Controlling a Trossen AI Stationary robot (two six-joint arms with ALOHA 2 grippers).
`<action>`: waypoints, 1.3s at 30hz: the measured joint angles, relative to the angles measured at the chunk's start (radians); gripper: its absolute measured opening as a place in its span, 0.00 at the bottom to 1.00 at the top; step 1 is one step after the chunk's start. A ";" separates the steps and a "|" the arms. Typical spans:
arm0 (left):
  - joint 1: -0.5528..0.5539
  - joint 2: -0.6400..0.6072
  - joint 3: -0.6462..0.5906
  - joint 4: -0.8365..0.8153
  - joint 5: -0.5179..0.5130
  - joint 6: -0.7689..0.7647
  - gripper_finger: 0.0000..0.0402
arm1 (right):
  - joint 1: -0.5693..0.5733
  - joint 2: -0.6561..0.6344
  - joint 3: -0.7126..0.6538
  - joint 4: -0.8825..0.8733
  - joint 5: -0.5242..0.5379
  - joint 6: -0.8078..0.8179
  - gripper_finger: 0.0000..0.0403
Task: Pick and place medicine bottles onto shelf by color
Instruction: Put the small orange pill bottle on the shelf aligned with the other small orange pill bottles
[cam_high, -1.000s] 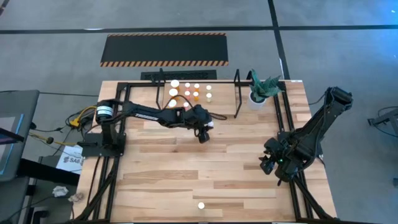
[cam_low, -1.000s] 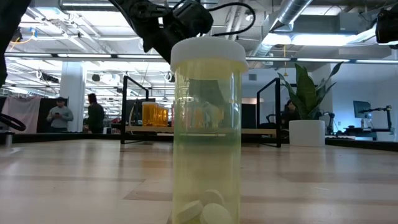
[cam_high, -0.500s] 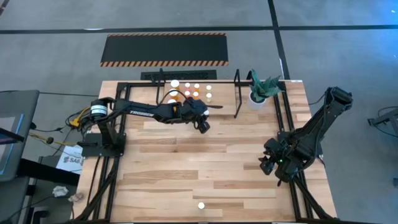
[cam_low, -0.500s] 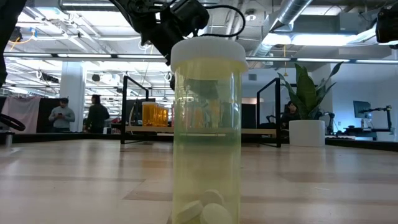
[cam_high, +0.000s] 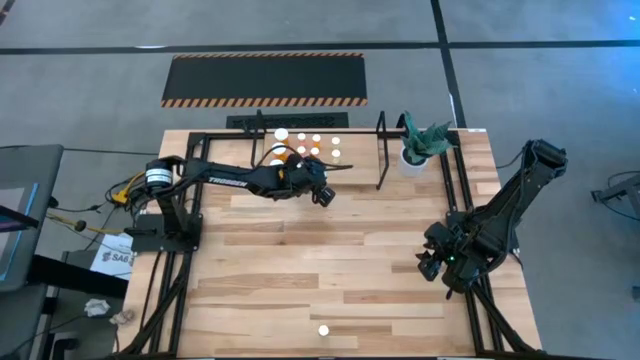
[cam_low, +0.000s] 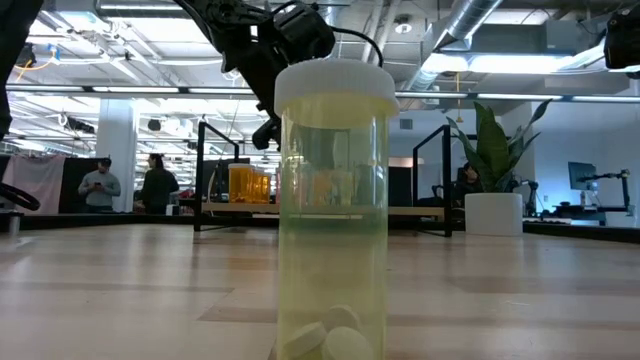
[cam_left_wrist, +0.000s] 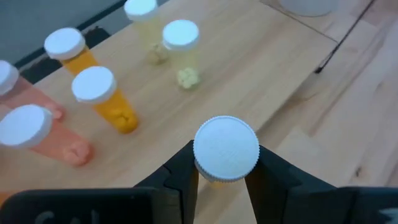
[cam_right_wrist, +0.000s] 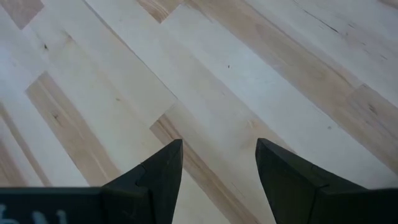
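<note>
White lettering reading "TROSSEN" runs along the left arm (cam_high: 225, 181) (small but legible); a paper (cam_high: 108, 259) beside the counter shows "SAB".

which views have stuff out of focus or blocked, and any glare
Low view: the pale bottle stands so close it hides the middle of the shelf; ceiling lights glare behind. Left wrist view: the held bottle's white cap is sharp, the bottles behind soft. High view: evenly lit, no glare.

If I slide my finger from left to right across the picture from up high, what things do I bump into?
Left arm's base → left gripper holding a medicine bottle → shelf's black hoop end → potted plant → right gripper, open over the table.
</note>
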 joint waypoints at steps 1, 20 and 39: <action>0.003 0.000 0.000 -0.003 0.002 -0.007 0.24 | 0.000 0.000 0.000 0.000 0.000 0.000 0.56; 0.041 0.012 -0.001 0.004 -0.045 -0.052 0.24 | 0.000 0.000 0.000 0.000 0.000 0.000 0.56; 0.059 0.047 -0.005 0.022 -0.007 -0.111 0.25 | 0.000 0.000 0.000 0.011 0.000 0.000 0.56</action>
